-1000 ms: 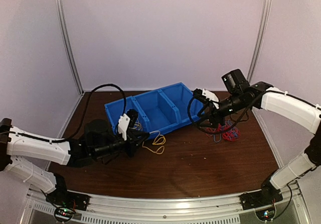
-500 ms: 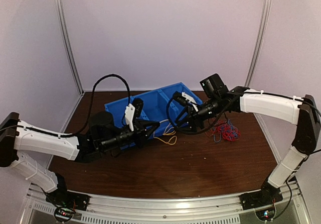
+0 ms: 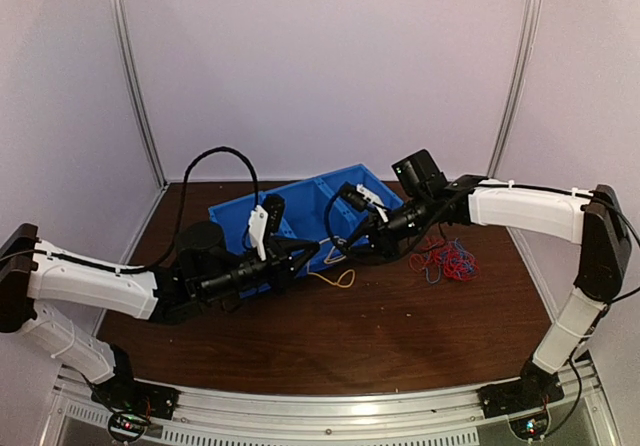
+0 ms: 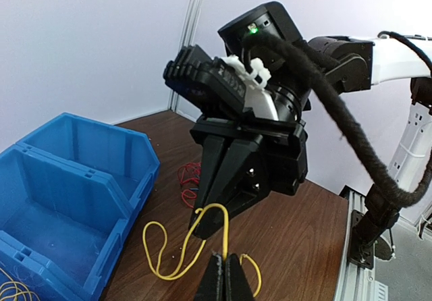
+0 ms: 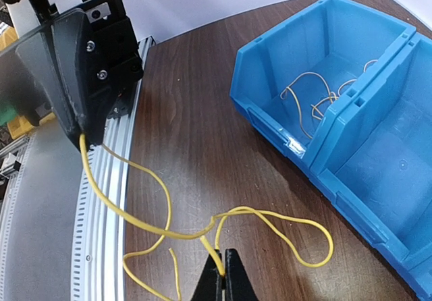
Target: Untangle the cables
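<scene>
The yellow cable (image 4: 225, 235), pinched in both the left end effector (image 4: 221, 267) and the right end effector (image 5: 221, 264), looks light and limp, and is probably best gripped close beside its crossing loops.

High rear overview; close opposed wrist views, yellow cable (image 5: 270, 212) in both.

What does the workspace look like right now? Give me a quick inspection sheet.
Surface: brown wooden table.
Job's things: yellow cable strung between both grippers; a yellow strand lying in one blue bin compartment; red and blue bunch on the table near the right arm.
Clutter: nothing seen.
Grippers: left gripper shut on the yellow cable; right gripper shut on it too.
Cables: black arm cable arches over the right wrist.
Surroundings: pale walls, metal posts.
</scene>
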{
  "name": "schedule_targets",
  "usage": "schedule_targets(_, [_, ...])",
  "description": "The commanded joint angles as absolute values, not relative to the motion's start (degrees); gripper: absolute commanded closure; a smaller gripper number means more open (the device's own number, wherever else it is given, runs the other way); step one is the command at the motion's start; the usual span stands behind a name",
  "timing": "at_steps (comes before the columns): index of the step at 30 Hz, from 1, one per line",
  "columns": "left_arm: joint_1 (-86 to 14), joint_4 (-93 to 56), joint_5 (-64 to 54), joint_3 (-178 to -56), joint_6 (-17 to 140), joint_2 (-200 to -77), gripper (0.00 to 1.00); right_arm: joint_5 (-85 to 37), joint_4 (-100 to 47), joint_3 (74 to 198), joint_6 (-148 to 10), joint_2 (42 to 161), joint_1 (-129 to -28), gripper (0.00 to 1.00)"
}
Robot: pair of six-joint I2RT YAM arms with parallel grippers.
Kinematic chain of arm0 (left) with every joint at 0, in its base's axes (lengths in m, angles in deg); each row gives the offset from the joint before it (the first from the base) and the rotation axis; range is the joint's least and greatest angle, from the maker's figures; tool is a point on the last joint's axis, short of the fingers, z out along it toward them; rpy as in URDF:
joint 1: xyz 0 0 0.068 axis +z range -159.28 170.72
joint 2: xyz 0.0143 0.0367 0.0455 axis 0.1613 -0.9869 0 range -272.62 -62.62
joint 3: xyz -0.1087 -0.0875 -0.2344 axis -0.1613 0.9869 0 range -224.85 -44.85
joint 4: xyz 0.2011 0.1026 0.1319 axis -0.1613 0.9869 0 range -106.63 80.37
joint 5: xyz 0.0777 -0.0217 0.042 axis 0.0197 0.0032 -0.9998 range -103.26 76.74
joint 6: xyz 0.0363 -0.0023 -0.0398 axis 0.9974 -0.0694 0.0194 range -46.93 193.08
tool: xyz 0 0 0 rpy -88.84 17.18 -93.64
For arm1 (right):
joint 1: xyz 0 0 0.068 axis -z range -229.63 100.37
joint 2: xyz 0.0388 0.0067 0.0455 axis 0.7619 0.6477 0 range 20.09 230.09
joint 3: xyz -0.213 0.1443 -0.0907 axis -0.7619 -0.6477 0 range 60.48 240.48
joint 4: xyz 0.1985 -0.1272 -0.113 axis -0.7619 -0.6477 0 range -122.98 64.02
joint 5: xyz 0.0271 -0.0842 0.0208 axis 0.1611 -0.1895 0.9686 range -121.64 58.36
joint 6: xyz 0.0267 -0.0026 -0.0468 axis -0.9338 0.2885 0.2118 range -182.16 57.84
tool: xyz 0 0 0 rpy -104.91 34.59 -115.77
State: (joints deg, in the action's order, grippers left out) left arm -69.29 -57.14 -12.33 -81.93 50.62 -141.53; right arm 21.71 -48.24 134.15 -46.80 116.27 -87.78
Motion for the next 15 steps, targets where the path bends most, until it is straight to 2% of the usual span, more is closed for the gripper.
schedule_targets(1, [-69.14,-57.86,-16.34,-80.17,50.71,-138.21,1.00,19.43,-50.58,132.13,-43.32,112.67,-85.86,1.00])
schedule_targets(10, [-68.68,-46.17,-27.48,-72.64,52.90,-122.64,1.00,16.90,-52.83,126.42,-39.69,108.86,-69.19,1.00])
schedule_targets(15, [-67.91,-41.75,-30.76,-70.12,53.04,-116.65,1.00,15.16,-50.49,126.04,-40.72,107.53,-65.50,1.00])
